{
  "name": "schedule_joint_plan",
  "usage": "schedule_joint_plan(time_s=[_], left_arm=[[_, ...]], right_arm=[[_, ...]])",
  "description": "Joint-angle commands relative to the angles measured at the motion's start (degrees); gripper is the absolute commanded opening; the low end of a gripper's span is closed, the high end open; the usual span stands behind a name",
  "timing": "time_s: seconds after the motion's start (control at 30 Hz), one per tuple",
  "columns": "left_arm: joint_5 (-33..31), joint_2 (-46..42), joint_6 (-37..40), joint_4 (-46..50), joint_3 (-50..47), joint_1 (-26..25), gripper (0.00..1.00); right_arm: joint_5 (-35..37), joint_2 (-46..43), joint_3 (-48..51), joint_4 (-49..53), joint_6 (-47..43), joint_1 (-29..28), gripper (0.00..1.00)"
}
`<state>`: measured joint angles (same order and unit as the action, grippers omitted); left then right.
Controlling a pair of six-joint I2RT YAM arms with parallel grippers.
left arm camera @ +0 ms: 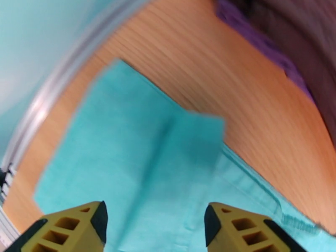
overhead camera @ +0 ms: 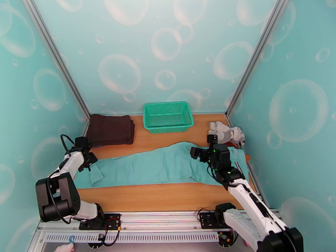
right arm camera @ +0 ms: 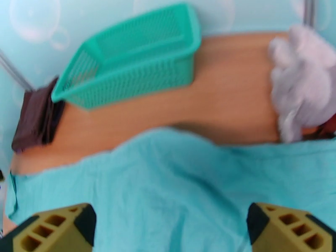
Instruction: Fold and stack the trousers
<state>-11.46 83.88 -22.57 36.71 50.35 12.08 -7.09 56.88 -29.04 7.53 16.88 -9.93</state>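
In the left wrist view, our left gripper (left arm camera: 155, 219) hangs with fingers apart and nothing between them, over the blurred leg end of the trousers (left arm camera: 138, 164). Our right gripper (right arm camera: 170, 225) is spread wide above the cloth, its fingers cut off at the bottom edge. From above, the trousers lie flat across the table (overhead camera: 159, 200), the waistband partly hidden by the right arm. The basket (overhead camera: 168, 117) sits at upper centre.

The right arm (overhead camera: 245, 194) covers part of the trousers (overhead camera: 155, 166)
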Motion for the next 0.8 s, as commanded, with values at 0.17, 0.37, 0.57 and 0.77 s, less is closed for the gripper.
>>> schedule_joint_plan(time_s=[0.17, 0.37, 0.57, 0.77], left_arm=[[-9.4, 4.5, -8.8, 9.1, 3.2, -7.3, 0.55], [-10.9, 8.8, -11.6, 16.2, 8.9, -11.2, 0.57], [-9.3, 12.8, -11.5, 15.1, 7.3, -13.8, 0.54], [-15.9, 16.0, -17.0, 25.1, 9.8, -17.9, 0.54]], right_arm=[[-3.1, 2.2, 1.3, -4.9, 1.9, 0.7, 0.99], [2.2, 2.0, 2.3, -3.7, 5.9, 4.6, 0.99], [-4.1, 3.3, 2.8, -4.3, 7.4, 8.9, 0.99], [-10.0, 6.4, 2.6, -5.7, 7.4, 10.7, 0.99]])
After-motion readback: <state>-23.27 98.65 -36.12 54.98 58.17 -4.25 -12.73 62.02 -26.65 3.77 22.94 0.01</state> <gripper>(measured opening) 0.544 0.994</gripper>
